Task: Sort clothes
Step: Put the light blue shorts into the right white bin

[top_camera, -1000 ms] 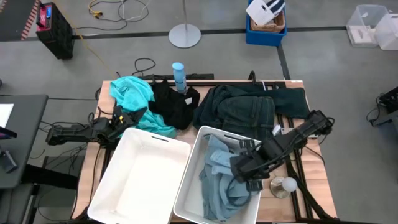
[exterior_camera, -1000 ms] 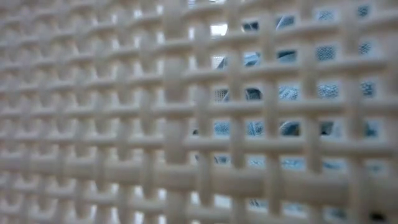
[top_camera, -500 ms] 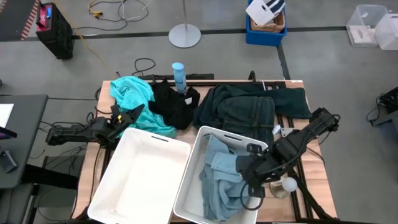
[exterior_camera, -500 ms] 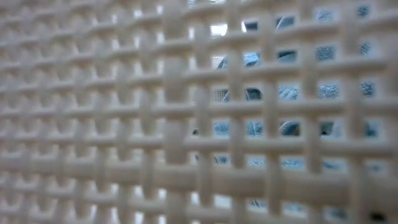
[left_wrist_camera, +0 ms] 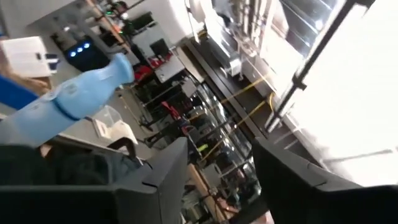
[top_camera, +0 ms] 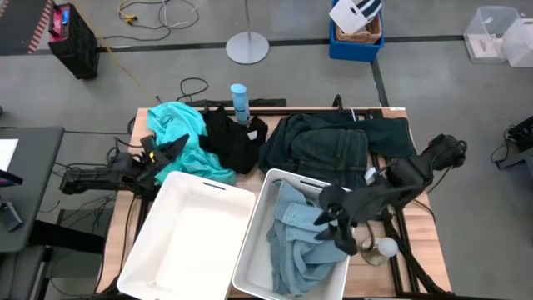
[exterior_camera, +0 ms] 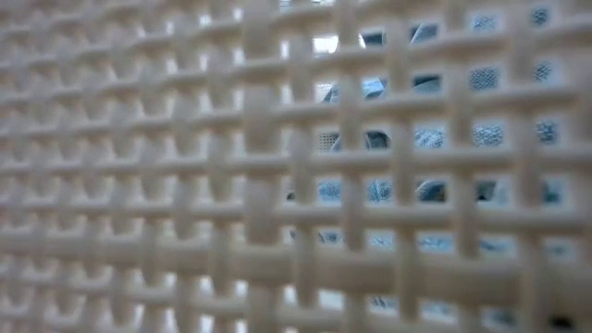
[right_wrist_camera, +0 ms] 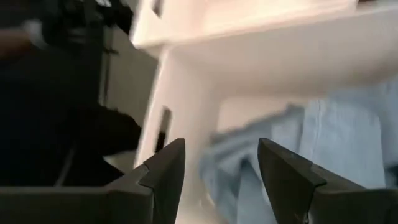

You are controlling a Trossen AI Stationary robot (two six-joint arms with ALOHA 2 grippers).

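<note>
- Surface: a wooden counter (top_camera: 133,167) stands on a grey floor; cables and a round floor stand base lie beyond it.
- Pale blue garment (top_camera: 300,242): lies crumpled inside the right-hand white bin (top_camera: 266,250). It shows through the bin's lattice wall in the low view and below the fingers in the right wrist view (right_wrist_camera: 336,143).
- Turquoise garment (top_camera: 179,129): lies on the counter behind the left-hand white bin (top_camera: 187,237), which holds nothing visible.
- Black garment (top_camera: 233,142): lies just beside the turquoise garment, towards the centre of the counter.
- Dark green garment (top_camera: 333,146): is spread on the counter behind the right-hand bin.
- Right gripper (top_camera: 333,225): hangs over the right edge of the right-hand bin, above the pale blue garment, fingers spread and holding nothing.
- Left gripper (top_camera: 162,152): sits at the near edge of the turquoise garment, fingers spread and holding nothing.
- Blue bottle (top_camera: 240,102): stands upright behind the black garment.
- A small white ball-shaped item (top_camera: 385,247) rests on the counter to the right of the right-hand bin.
</note>
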